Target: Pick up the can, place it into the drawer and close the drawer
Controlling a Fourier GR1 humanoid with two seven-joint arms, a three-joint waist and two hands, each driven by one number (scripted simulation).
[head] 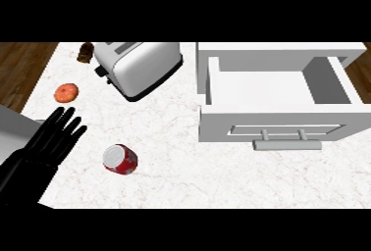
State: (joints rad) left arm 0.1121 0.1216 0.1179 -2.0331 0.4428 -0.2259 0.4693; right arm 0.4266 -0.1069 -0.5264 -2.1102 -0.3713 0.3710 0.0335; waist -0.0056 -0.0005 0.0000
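While fingers (pixel 65 122) spread, can (pixel 120 159) lies apart — lower right.

No legible text, labels or numbers anywhere.

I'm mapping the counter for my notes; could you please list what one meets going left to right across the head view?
Left hand → orange → can → toaster → open drawer.
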